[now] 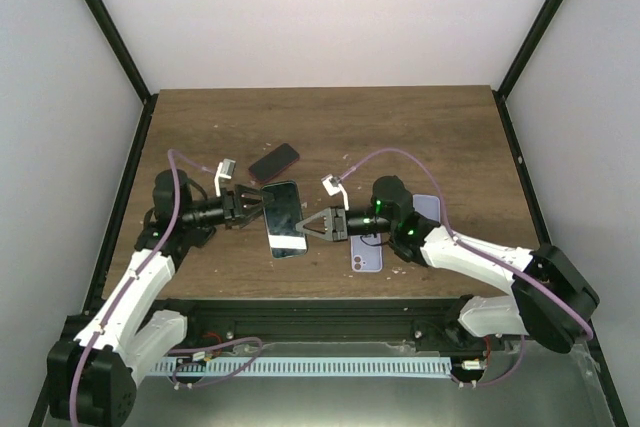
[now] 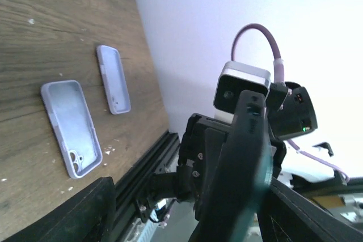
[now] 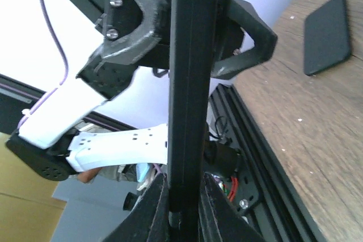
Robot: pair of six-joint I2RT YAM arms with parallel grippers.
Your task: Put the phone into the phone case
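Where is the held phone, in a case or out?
Out: the right gripper holds the phone in the air; the lavender case lies empty.

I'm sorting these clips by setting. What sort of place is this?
Probably a lab robot test cell rather than a home or shop. A wood-grain table is boxed in by white panels on black frame posts. A left arm and a right arm are mounted at its near edge.

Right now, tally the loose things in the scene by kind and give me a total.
Phones: 2 (held phone, raised off the table; dark phone, lying flat on it)
Phone cases: 2 (lilac case with cutout; second lilac case)
Total: 4
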